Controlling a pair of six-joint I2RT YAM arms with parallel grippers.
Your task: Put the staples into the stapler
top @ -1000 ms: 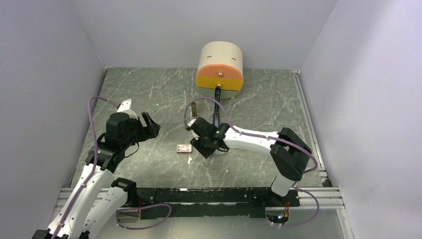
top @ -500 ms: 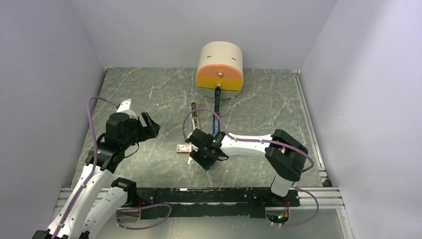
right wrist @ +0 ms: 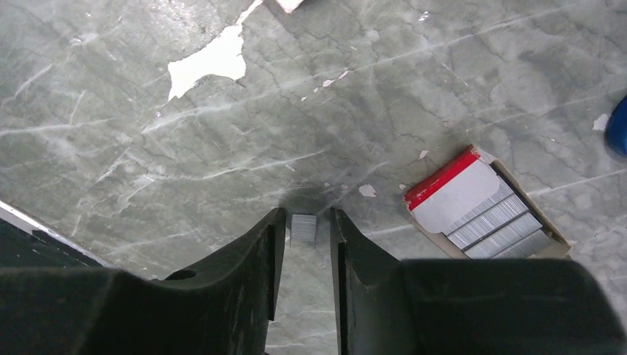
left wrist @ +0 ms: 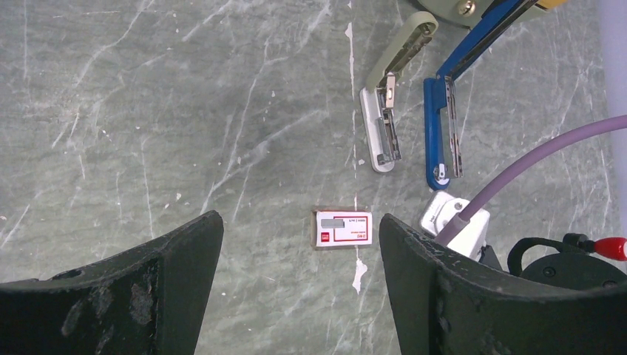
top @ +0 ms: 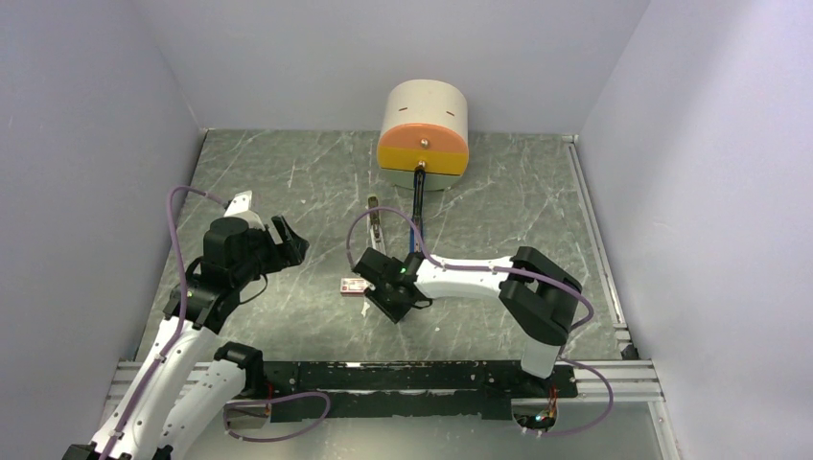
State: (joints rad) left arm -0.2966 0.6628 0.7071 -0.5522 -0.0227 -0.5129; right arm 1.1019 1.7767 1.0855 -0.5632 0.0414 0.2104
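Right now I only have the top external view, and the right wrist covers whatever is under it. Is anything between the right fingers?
Observer: Yes. A short strip of staples lies on the table between the fingers of the right gripper, with a thin gap on each side.
Operator: Is the box open?
Observer: The box has its red flap folded back, and rows of strips show inside.
Operator: Are the staplers ready?
Observer: The beige stapler and blue stapler both lie hinged open, metal channels exposed.
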